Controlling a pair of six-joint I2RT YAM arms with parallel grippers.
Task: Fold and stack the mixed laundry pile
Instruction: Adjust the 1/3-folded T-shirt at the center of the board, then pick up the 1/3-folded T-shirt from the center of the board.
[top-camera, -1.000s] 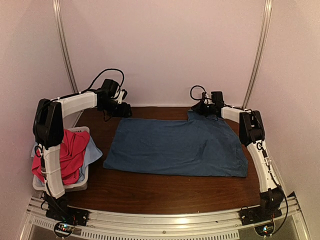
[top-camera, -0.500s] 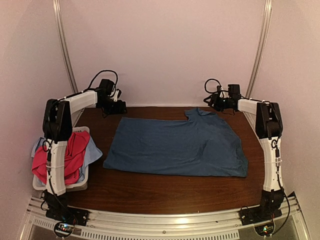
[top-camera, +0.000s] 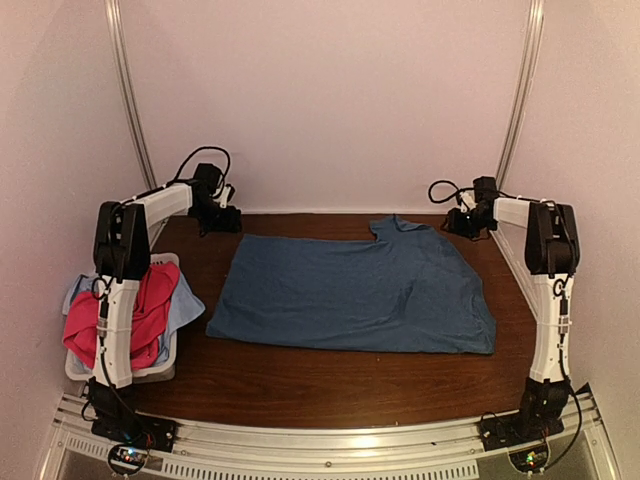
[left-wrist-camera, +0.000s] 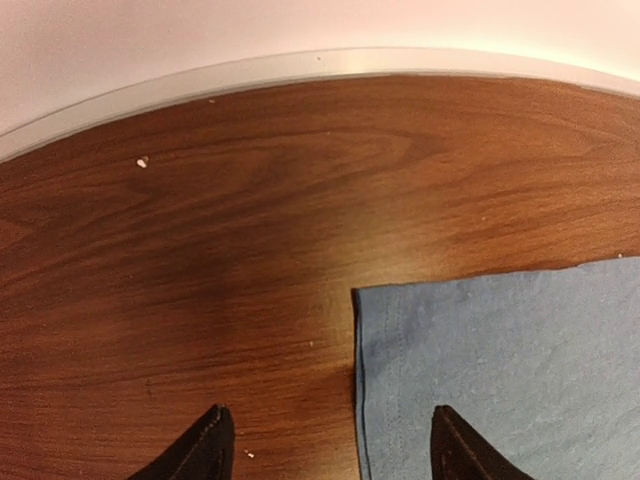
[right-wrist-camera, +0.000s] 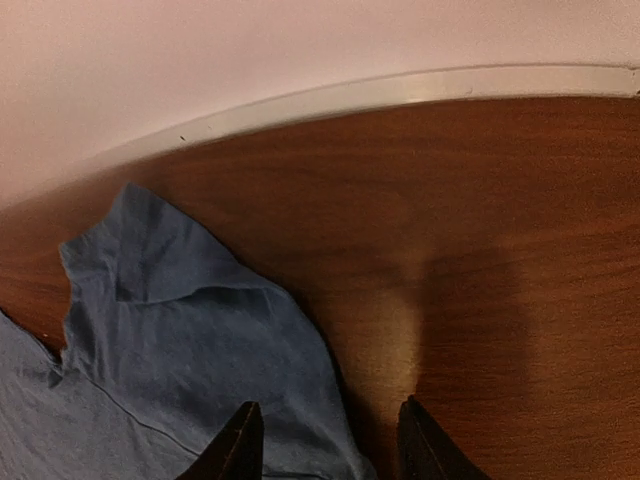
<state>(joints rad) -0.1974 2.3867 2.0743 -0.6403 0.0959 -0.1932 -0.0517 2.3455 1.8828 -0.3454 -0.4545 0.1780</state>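
Note:
The dark blue T-shirt (top-camera: 350, 295) lies spread flat in the middle of the table. My left gripper (top-camera: 226, 219) is open and empty, low over the shirt's far left corner (left-wrist-camera: 500, 370). In the left wrist view (left-wrist-camera: 332, 445) one finger is over bare wood and the other over the cloth. My right gripper (top-camera: 462, 222) is open and empty at the far right, beside the shirt's sleeve (right-wrist-camera: 190, 320). In the right wrist view (right-wrist-camera: 330, 440) it straddles the sleeve's edge. The magenta-pink shirt (top-camera: 145, 305) and the pale light-blue cloth (top-camera: 186, 298) lie in the basket at the left.
A white slotted basket (top-camera: 160, 372) stands at the table's left front, next to the left arm's upright link. The back wall's pale rim (left-wrist-camera: 300, 68) runs just beyond both grippers. Bare brown wood (top-camera: 330, 385) shows in front of the T-shirt.
Both grippers have drawn outward from the T-shirt's far edge, the left one to the left and the right one well to the right. The shirt lies still.

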